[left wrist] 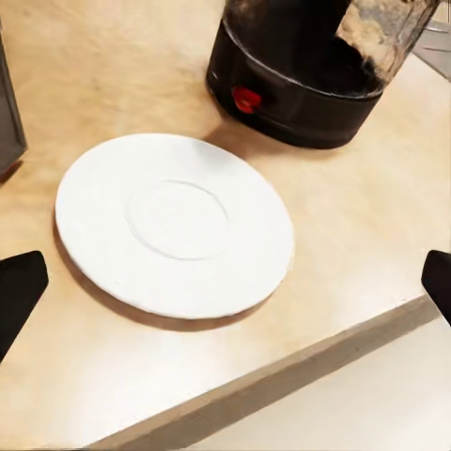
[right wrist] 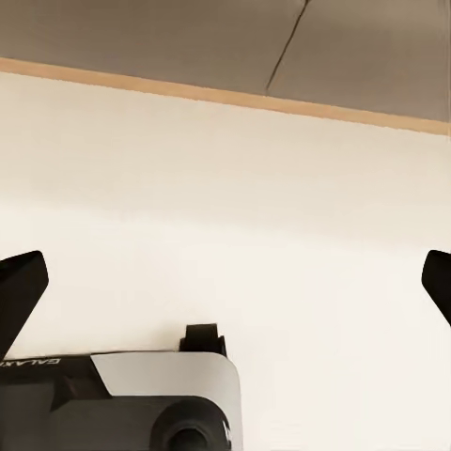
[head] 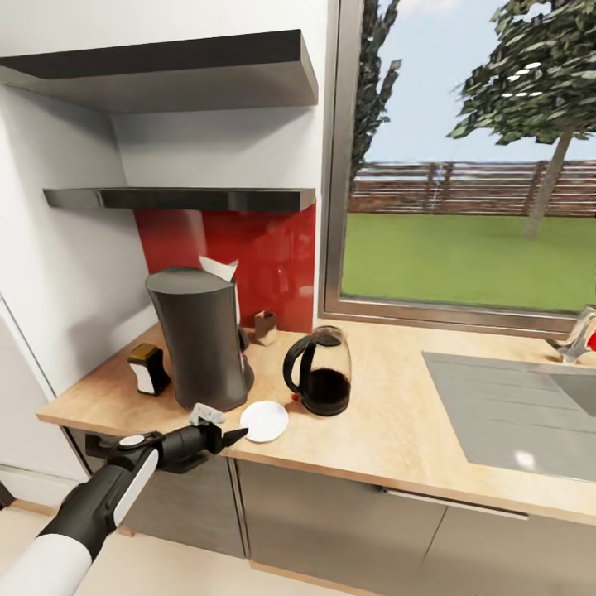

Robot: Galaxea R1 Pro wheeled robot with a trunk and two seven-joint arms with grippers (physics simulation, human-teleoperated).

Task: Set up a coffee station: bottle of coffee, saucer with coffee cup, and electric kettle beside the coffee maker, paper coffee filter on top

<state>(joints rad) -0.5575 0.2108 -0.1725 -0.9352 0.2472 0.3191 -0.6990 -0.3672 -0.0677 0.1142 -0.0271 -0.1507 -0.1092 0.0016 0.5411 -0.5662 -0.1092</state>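
The dark-grey coffee maker [head: 199, 335] stands on the wood-grain countertop [head: 397, 422]. A white paper coffee filter [head: 220, 270] sticks up at its top rear edge. The bottle of coffee [head: 149, 368] stands just left of the maker, and the glass electric kettle [head: 321, 372] [left wrist: 301, 85] just right of it. The white saucer [head: 264, 420] [left wrist: 174, 221] lies empty near the counter's front edge, between maker and kettle. My left gripper [head: 228, 428] [left wrist: 225, 301] hangs open at that edge, just short of the saucer, holding nothing. My right gripper [right wrist: 225, 291] is open over pale floor. The coffee cup is out of view.
A small tan box [head: 265, 325] stands behind the maker against the red backsplash. The thin kitchen shelf [head: 182, 199] and a thicker shelf [head: 165, 70] hang above. A steel sink [head: 513, 414] with a tap [head: 579, 335] lies at the right, under a window.
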